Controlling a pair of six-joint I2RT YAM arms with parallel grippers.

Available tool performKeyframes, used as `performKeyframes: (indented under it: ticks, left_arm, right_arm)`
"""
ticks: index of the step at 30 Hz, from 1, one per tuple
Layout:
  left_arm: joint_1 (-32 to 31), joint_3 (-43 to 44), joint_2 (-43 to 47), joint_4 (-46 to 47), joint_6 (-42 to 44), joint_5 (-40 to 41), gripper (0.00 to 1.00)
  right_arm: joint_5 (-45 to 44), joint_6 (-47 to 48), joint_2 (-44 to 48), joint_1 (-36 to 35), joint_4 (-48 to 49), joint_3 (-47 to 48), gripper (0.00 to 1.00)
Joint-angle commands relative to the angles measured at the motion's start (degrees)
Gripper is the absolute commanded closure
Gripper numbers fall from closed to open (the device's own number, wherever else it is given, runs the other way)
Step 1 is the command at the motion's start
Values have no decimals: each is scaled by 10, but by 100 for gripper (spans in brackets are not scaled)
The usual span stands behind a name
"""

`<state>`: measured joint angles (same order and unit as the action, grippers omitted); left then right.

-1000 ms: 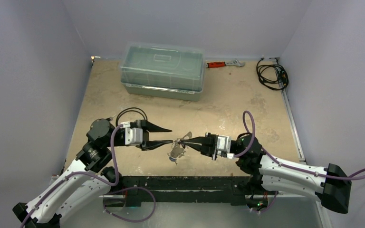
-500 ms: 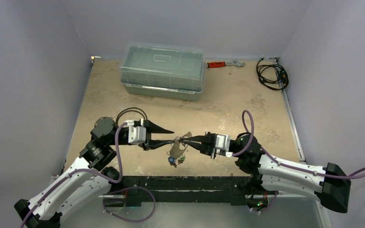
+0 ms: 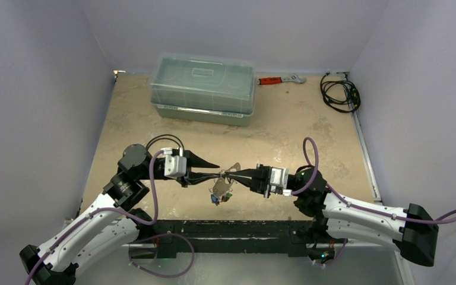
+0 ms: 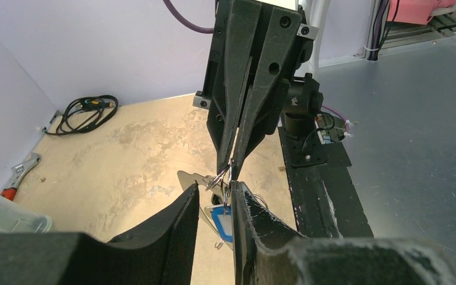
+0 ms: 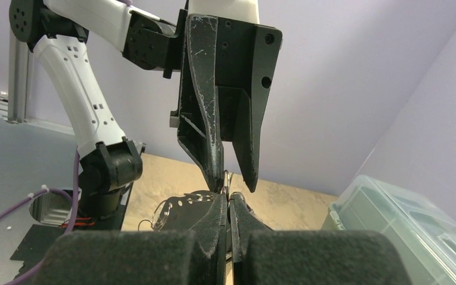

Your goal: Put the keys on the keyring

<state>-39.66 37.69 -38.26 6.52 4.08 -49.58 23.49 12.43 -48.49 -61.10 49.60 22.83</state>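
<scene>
My right gripper (image 3: 237,174) is shut on the top of the keyring (image 3: 220,187), a flat metal plate with small rim holes that hangs above the table. In the right wrist view the keyring (image 5: 181,209) lies just left of my closed gripper (image 5: 227,199). A key with a blue tag (image 3: 215,200) hangs below the keyring. My left gripper (image 3: 215,168) is open and faces the right one tip to tip. In the left wrist view its fingers (image 4: 181,222) stand on either side of the blue tag (image 4: 221,220) and thin wire rings (image 4: 224,176).
A clear lidded plastic box (image 3: 202,88) stands at the back. An orange-handled wrench (image 3: 280,79) lies beside it on the right. A black cable coil (image 3: 339,94) lies in the back right corner. A black rail (image 3: 231,228) runs along the near edge.
My left arm has moved only slightly towards the right gripper, and its open fingers now reach around the keyring's top. The right gripper has held still with the keyring.
</scene>
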Motion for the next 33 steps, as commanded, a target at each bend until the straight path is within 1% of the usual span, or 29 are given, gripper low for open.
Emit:
performKeyframes:
  ticks: [1, 4, 7, 12, 16, 21, 22, 26, 28, 33]
  left_arm:
    - [3, -3, -2, 25, -6, -16, 75]
    - [3, -5, -5, 28, -7, -25, 77]
    - [3, -6, -5, 33, -8, -33, 82]
    - [3, -13, 2, 46, -13, -43, 100]
    - [2, -17, 11, 49, -12, -41, 100]
    - [2, -10, 30, 9, 29, 7, 100]
    - [2, -7, 31, 0, 38, 11, 100]
    - [3, 6, 26, -29, 55, 21, 100]
    - [2, 9, 27, -36, 61, 30, 100]
    - [4, 12, 28, -48, 72, 44, 100]
  right_arm:
    - [-4, -7, 3, 1, 60, 36, 100]
    - [1, -9, -2, 1, 64, 38, 100]
    - [7, -11, -8, 1, 68, 40, 100]
    - [20, -13, -17, 1, 73, 44, 100]
    - [29, -19, -23, 1, 85, 40, 100]
    - [19, -26, -22, 0, 81, 35, 100]
    - [11, -24, -18, 1, 73, 34, 92]
    - [-14, 6, -4, 1, -8, 46, 70]
    - [-26, 28, 5, 1, -58, 60, 64]
    - [-51, 38, 20, 0, -126, 75, 55]
